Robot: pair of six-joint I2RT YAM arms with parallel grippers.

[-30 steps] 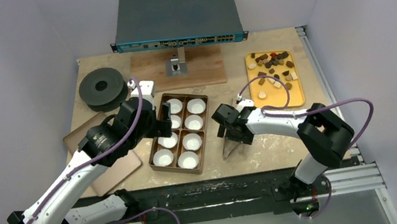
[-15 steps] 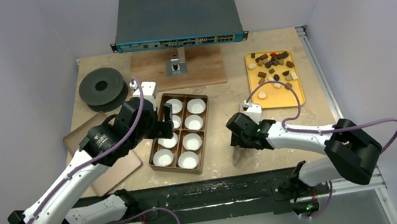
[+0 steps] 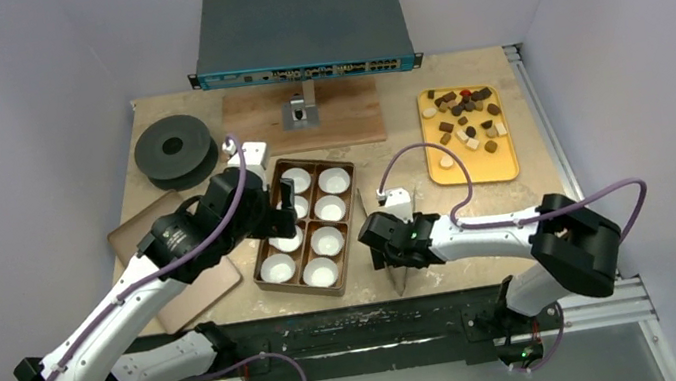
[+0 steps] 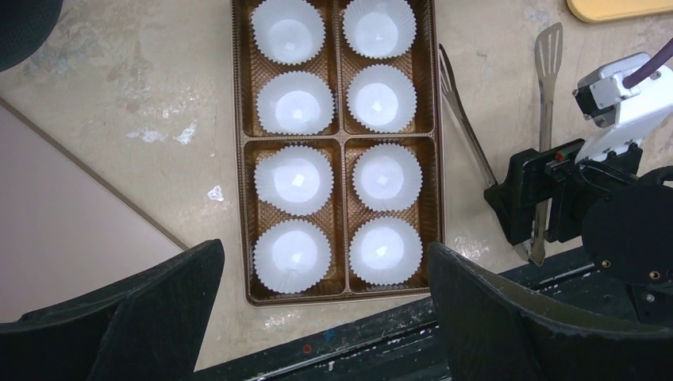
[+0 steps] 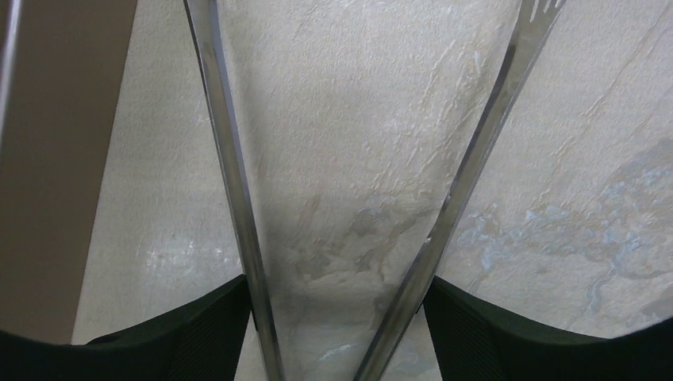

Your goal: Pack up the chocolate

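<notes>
While my left gripper [image 4: 324, 254] hangs wide open, my right gripper [image 5: 337, 309] straddles the tongs [image 5: 230, 159] at lower centre; whether clamped I cannot tell, so lifting may drop them

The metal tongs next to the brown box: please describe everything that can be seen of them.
The tongs are shiny metal: two thin arms spread in a V, one ending in a slotted flat tip. They appear to lie on the table right of the box, not touching it, tips pointing away from the robot. The right gripper straddles the joined end, a finger outside each arm; whether it squeezes them is unclear.
</notes>
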